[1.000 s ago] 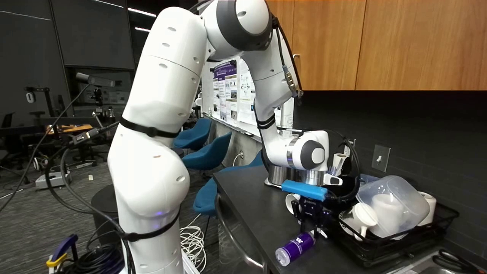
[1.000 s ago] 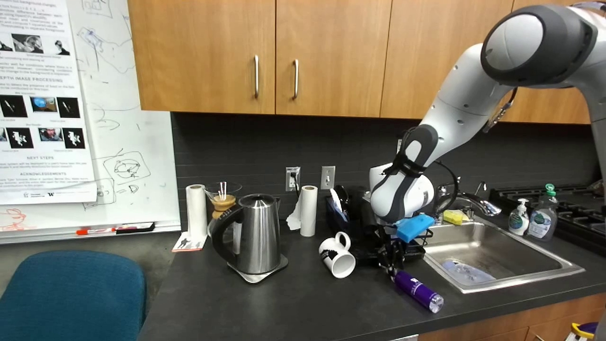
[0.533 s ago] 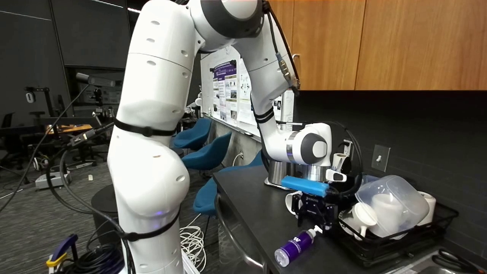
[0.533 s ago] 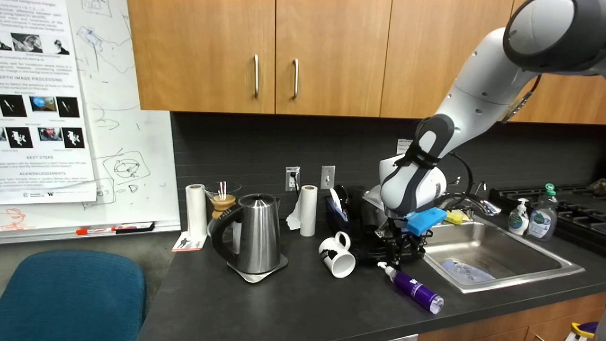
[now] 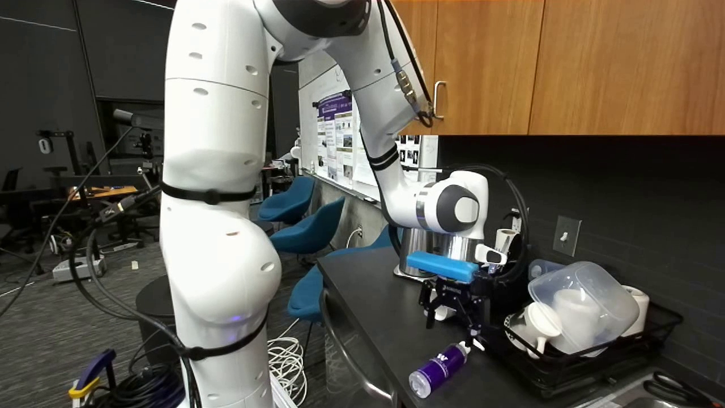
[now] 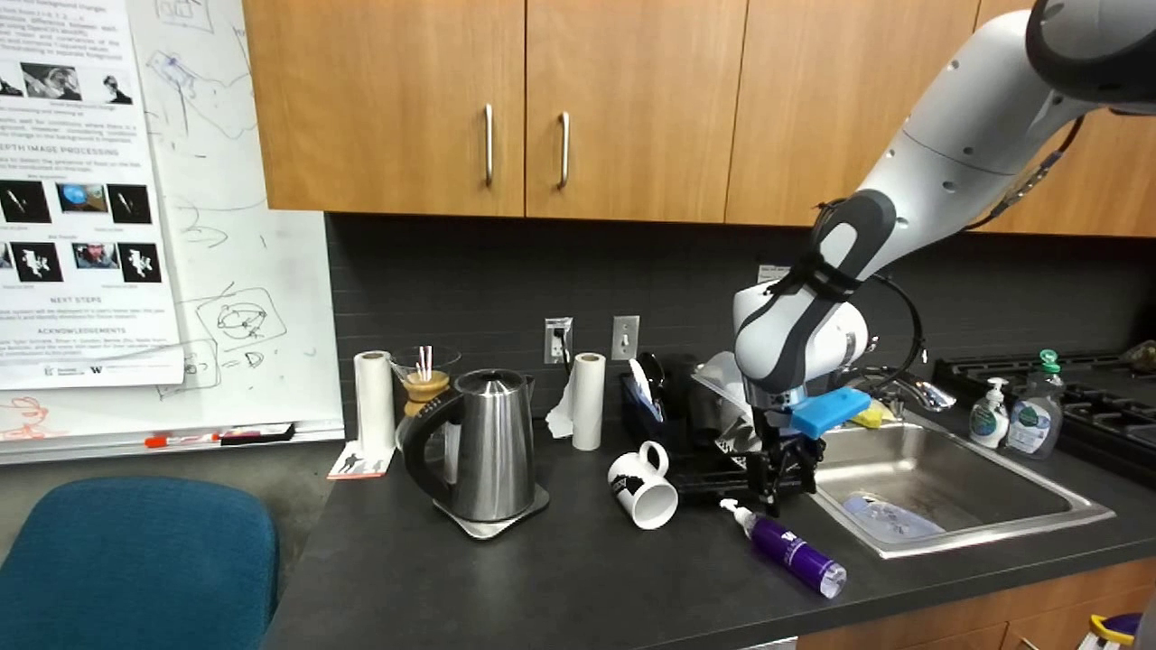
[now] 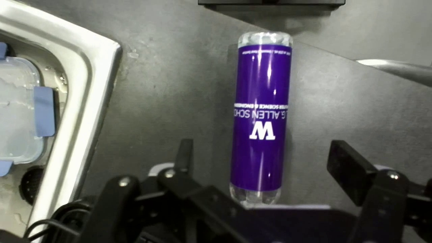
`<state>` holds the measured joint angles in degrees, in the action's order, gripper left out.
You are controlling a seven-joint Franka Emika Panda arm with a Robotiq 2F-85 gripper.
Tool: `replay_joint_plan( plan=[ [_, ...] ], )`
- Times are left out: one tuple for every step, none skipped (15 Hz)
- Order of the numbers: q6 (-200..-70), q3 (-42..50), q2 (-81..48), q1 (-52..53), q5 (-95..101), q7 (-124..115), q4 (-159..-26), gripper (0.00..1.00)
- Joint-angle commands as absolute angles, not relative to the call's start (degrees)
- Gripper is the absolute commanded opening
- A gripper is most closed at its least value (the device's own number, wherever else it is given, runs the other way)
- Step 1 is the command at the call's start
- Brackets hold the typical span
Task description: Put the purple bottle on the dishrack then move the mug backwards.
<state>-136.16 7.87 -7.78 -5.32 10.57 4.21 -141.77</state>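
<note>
1. Here, purple bottle [image 7: 261, 87]: one, pump-topped, lying on its side on the bench [image 6: 578, 587], near the bench's front edge.
2. Fingers [image 7: 349, 172]: one pair, spread wide, holding nothing; seen either side of the bottle in the wrist view.
3. Mug [image 6: 639, 492]: white, on its side, handle uppermost, between kettle [image 6: 495, 451] and bottle.
4. Dishrack [image 5: 566, 371]: black, bearing white crockery [image 5: 541, 323] and a clear plastic container [image 5: 614, 306].
</note>
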Motion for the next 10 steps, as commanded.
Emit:
replay_joint_plan(
  plan=[
    [-134.9,6.3,-9.43,-5.35,8.05,5.22,-141.48,1.0],
    [-135.44,5.97,-11.17,-5.23,7.79,4.71,-140.57,1.0],
    [-135.74,5.74,-12.52,-5.21,7.51,4.56,-139.92,1.0],
    [-136.17,5.57,-14.04,-5.17,7.39,4.22,-139.12,1.0],
    [-136.57,5.52,-15.26,-5.19,7.5,4.06,-138.54,1.0],
    [-136.95,5.59,-16.71,-5.19,7.82,3.61,-137.68,1.0],
    [-137.41,5.79,-18.39,-5.19,8.2,3.08,-136.62,1.0],
    [-137.82,5.95,-19.66,-5.18,8.37,2.71,-135.78,1.0],
    [-138.34,6.19,-21.11,-5.12,8.67,2.19,-134.77,1.0],
    [-138.81,6.48,-22.41,-5.04,8.92,1.6,-133.78,1.0]
  ],
)
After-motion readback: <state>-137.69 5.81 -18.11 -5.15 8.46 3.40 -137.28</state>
